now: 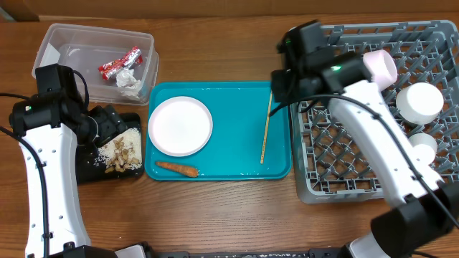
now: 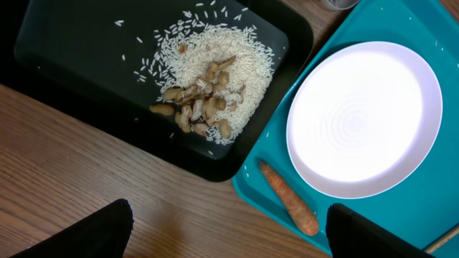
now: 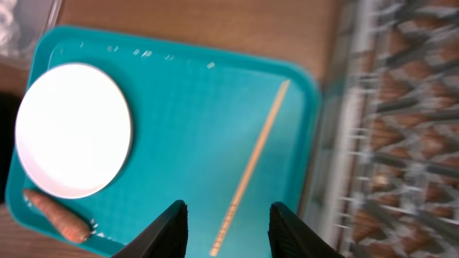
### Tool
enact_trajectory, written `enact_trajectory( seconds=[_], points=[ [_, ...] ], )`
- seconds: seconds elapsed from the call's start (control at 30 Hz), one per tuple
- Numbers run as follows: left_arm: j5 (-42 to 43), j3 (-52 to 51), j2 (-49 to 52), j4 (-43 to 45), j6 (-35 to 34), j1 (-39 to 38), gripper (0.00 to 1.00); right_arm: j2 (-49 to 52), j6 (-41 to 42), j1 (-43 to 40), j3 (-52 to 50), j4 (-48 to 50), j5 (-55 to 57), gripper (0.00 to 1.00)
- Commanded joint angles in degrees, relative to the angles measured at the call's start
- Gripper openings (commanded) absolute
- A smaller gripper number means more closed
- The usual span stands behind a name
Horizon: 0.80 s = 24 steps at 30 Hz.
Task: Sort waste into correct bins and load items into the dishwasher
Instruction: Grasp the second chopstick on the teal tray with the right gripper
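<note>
Wooden bench (image 1: pixel 215 215) holds a teal tray (image 3: pixel 179 107); 1 chopstick (image 3: pixel 251 165) lies flat directly beneath the right tool (image 3: pixel 228 209), whose fingers stand apart, empty. Thin, light, stiff, likely slippery: pinch across its middle. The left tool (image 2: pixel 229 215), released, hangs above the black tray.

The teal tray (image 1: pixel 237 136) lies open between plate (image 1: pixel 180 125) and chopstick (image 1: pixel 265 129); the rack (image 1: pixel 315 183) wall crowds the chopstick.

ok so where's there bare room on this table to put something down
Widest free patch: the bare wood in front of the teal tray. Also the tray between the white plate and the chopstick, and bare wood behind the tray, between the clear tub and the dish rack. Crowded: the black tray, under rice and the left arm.
</note>
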Motion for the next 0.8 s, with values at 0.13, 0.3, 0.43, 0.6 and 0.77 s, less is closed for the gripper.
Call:
enact_trajectory(
  seconds=[0.13, 0.3, 0.43, 0.6, 0.77],
  points=[
    [0.2, 0.7, -0.7, 0.0, -0.9, 0.2, 0.88, 9.5, 8.0, 4.1, -6.6, 1.8, 3.5, 0.47],
    [0.2, 0.7, -0.7, 0.1, -0.8, 0.2, 0.88, 15.8, 10.6, 5.0, -7.5, 1.8, 4.3, 0.47],
    [0.2, 0.7, -0.7, 0.1, -0.8, 0.2, 0.88, 20.3, 11.1, 5.4, -7.5, 2.2, 4.1, 0.47],
    [0.2, 0.7, -0.7, 0.1, -0.8, 0.2, 0.89, 23.9, 11.1, 6.1, -7.5, 2.7, 3.7, 0.46],
    [0.2, 0.7, -0.7, 0.1, -0.8, 0.2, 0.89, 24.4, 11.3, 6.5, -7.5, 2.9, 3.7, 0.25]
  ],
)
